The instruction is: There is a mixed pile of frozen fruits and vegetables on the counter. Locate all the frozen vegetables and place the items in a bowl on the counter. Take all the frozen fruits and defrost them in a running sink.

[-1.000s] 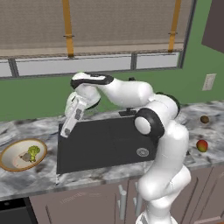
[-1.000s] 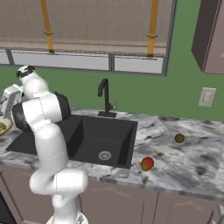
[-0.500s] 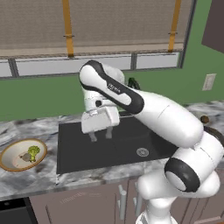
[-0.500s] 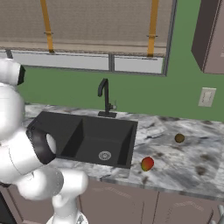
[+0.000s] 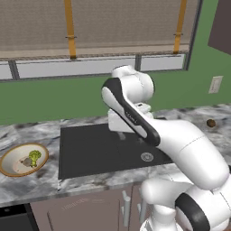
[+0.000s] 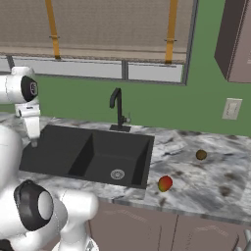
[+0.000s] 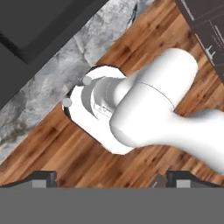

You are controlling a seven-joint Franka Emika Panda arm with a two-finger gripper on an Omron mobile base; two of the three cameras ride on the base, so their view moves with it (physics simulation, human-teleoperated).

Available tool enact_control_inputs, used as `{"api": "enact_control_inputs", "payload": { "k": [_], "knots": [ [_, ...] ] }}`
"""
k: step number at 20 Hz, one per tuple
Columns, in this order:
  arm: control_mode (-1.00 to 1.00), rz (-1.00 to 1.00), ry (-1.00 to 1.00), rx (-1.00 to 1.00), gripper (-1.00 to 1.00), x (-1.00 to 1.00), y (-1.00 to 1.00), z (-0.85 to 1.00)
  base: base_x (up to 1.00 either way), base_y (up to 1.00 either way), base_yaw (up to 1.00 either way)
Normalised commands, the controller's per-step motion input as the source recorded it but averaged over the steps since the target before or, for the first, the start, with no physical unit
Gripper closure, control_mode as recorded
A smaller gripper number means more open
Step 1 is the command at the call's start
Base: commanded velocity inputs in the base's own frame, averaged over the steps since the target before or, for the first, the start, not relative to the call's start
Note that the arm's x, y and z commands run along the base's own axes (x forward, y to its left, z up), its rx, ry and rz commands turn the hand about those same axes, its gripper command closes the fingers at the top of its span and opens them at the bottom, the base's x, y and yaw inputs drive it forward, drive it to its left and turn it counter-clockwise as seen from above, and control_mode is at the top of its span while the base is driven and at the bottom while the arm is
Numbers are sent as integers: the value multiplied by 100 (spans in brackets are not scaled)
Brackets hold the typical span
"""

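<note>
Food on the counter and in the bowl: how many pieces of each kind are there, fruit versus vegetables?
Vegetables, in the bowl: 2, the green broccoli and the brownish-grey lump
Fruits, on the counter right of the sink: 2, the red-orange fruit and the small brown fruit
Total: 4

Sink at centre of the tabletop, food to either side

We see the sink (image 6: 93,154) set into the tabletop (image 6: 206,181), faucet (image 6: 117,110) behind it; the bowl (image 5: 22,159) lies left holding the broccoli (image 5: 34,156), while two fruits (image 6: 165,183) rest apart on the right.
</note>
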Motion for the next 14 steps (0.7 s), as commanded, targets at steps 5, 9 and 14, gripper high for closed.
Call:
{"api": "enact_control_inputs", "payload": {
  "k": [5,9,14],
  "knots": [
    [-100,17,-12,0,-100,47,-90,-17,0,0,0],
    [-100,20,-14,0,-100,33,-98,-22,0,0,0],
    [-100,20,-10,0,-100,43,-100,-19,0,0,0]
  ]
}}
